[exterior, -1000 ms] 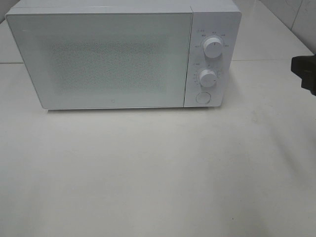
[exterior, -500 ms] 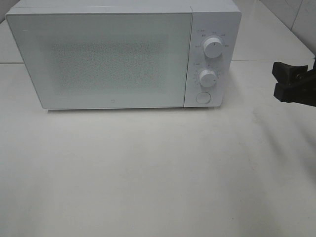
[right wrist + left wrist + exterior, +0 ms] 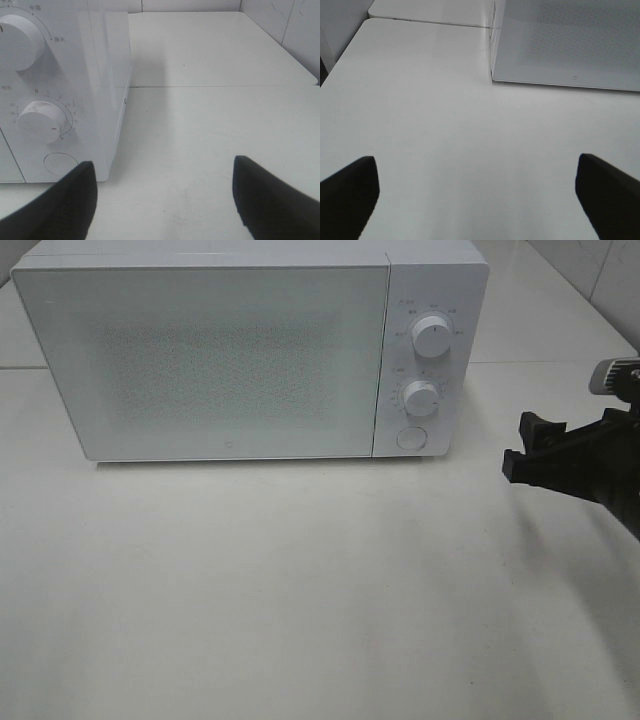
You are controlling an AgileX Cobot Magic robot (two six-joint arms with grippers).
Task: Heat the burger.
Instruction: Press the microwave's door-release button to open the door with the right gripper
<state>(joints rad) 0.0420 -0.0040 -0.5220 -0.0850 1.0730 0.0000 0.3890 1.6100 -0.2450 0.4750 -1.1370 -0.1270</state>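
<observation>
The burger is out of view in every frame. A white microwave (image 3: 230, 360) stands at the back of the table with its door shut. My right gripper (image 3: 518, 445) hovers open to the right of the microwave's control panel, with nothing between its dark fingers (image 3: 67, 202). In the right wrist view the gripper (image 3: 162, 200) faces the panel's lower corner. My left gripper (image 3: 479, 197) is open and empty over bare table, to the left of the microwave's front corner (image 3: 492, 77). It does not appear in the exterior view.
The control panel carries an upper knob (image 3: 432, 337), a lower knob (image 3: 421, 398) and a round button (image 3: 410, 438). A white table (image 3: 300, 590) spreads in front of the microwave. A tiled wall (image 3: 600, 270) rises at the back right.
My right gripper has come in from the right edge, moving left and a little nearer, towards the microwave's control panel. The microwave has not changed.
</observation>
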